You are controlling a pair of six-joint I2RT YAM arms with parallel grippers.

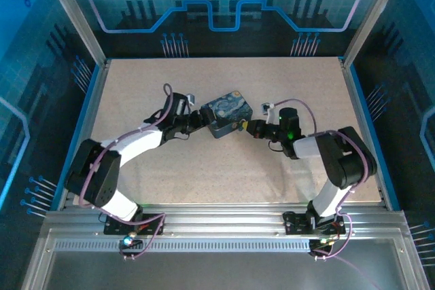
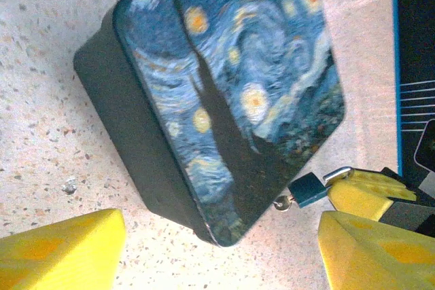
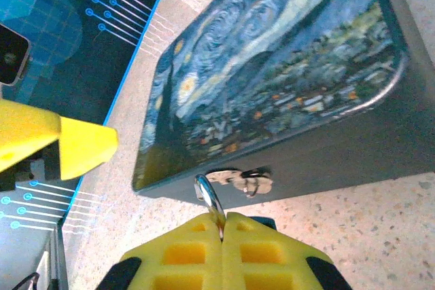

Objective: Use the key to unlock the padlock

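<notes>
Dark blue tin (image 1: 226, 112) with a swirling starry-night lid, at about the middle of the speckled desk (image 1: 285, 168), set corner-on to both arms. At the tin's corner toward the desk's left edge, the left pincer (image 1: 199, 121), open: yellow fingers (image 2: 61, 249) spread wide in the left wrist view, the tin's near corner between and just beyond them, no contact visible. Against the tin's wall toward the desk's right edge, a tiny padlock (image 2: 309, 188) with a dark teal body, right beside a small metal hasp (image 3: 238, 180). Closed on the padlock, the right pincer (image 3: 223, 229): yellow pads (image 3: 183, 252) pressed together, silver shackle (image 3: 209, 202) poking out between them, away from the hasp. Not threaded through the hasp, only beside it.
</notes>
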